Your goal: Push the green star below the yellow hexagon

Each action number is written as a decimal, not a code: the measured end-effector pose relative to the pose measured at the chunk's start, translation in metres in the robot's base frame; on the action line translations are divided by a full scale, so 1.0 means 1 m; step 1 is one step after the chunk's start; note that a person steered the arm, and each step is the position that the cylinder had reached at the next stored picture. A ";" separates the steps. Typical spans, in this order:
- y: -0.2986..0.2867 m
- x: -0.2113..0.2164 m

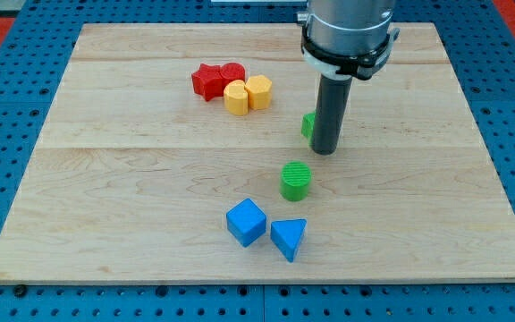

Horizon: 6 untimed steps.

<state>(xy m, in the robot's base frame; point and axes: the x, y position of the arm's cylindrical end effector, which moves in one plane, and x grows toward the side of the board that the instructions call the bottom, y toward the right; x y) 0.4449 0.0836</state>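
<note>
Single camera view of a pale wooden surface (105, 179) carrying eight small blocks. End effector (327, 107): a plain dark rod with no jaws, so nothing to open or clench and nothing grasped; acts by contact only. My tip (324, 150) set down on the surface right of centre, just at the view's right of the green star (308, 125) and apparently touching it. Only a narrow green edge visible beside the rod, so shape taken from the task and not confirmed.

Yellow hexagon (258, 90) up and to the view's left of the green star, pressed against a second yellow block (236, 97) of rounder outline. Further to the view's left, a red star (207, 82) and a red block (232, 73) of unclear shape, all four in one tight cluster. Green cylinder (296, 180) toward the view's bottom from my tip, apart from it. Blue cube (246, 221) and blue triangle (289, 238) near the view's bottom, side by side.

Step in hand, as judged: contact made on the side of the star away from the goal, push proper about to run. Goal spot: the bare wood directly toward the view's bottom from the hexagon, a short way to the view's left of the star's present place.

Next move, as judged: a short, nearly level sweep toward the view's left, stopped once the star lies under the hexagon. Calls for a line through the star's middle, to avoid spinning it off the rod, and for no drift toward the view's top, where the yellow pair could be knocked.
</note>
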 end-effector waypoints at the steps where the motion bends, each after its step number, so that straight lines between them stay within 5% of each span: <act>1: 0.002 -0.005; 3: 0.065 -0.006; 6: 0.010 -0.017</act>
<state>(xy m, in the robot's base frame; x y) 0.4281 0.0936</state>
